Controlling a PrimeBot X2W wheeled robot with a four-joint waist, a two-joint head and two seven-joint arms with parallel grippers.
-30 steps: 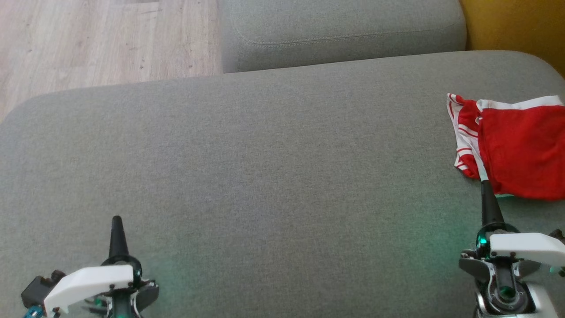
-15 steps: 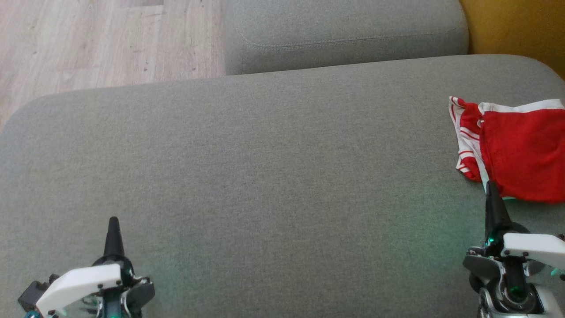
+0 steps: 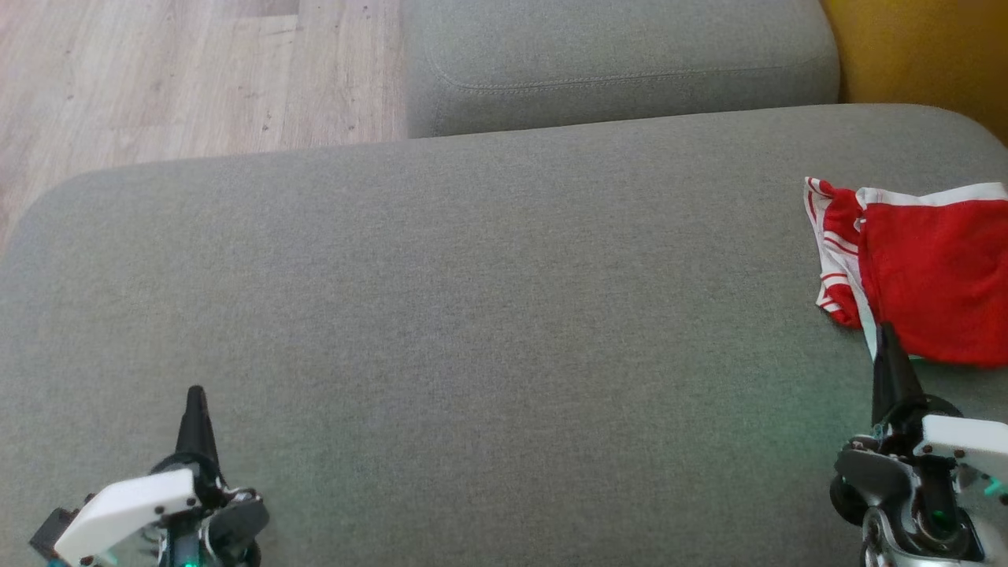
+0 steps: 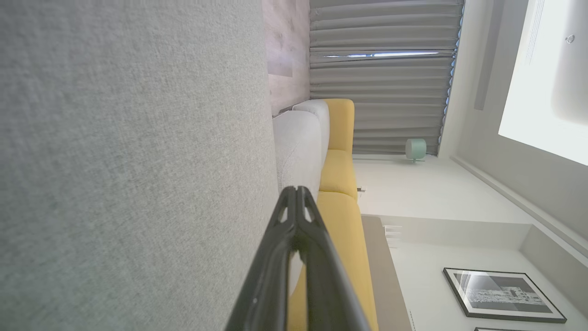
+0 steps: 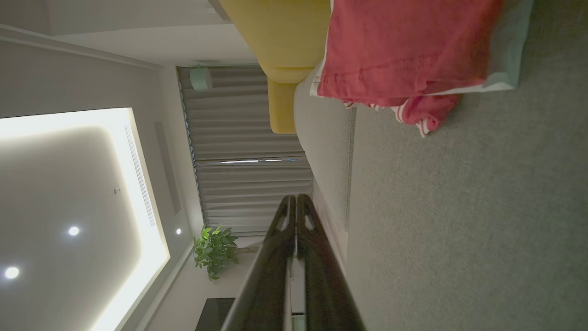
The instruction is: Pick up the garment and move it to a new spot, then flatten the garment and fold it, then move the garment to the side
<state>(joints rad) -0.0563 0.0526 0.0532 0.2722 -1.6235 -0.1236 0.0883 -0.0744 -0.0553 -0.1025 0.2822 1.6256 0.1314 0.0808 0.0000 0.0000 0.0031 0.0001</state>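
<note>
If driven forward blindly, could have shoved the garment (image 3: pixel 933 276) off the right edge of the sofa (image 3: pixel 488 315); found left gripper (image 3: pixel 194 392) and right gripper (image 3: pixel 886 332) jaws pressed together, holding nothing.

I am looking into a home, most likely a living room. In the head view a wide grey fabric sofa seat (image 3: pixel 472 315) takes most of the frame. A second grey cushion (image 3: pixel 614 63) is at the top, and light wooden floor boards (image 3: pixel 157 79) are in the upper left. A red garment with white stripes (image 3: pixel 929 283) lies on the seat at the right edge. In the left wrist view I see yellow sofa cushions (image 4: pixel 340 184) in the middle, long grey curtains (image 4: pixel 381 92) at the top and a framed picture (image 4: pixel 503 294) on the wall in the lower right. In the right wrist view a potted plant (image 5: pixel 213 250) shows low in the frame, and recessed ceiling lights (image 5: pixel 73 231) are on the left.
</note>
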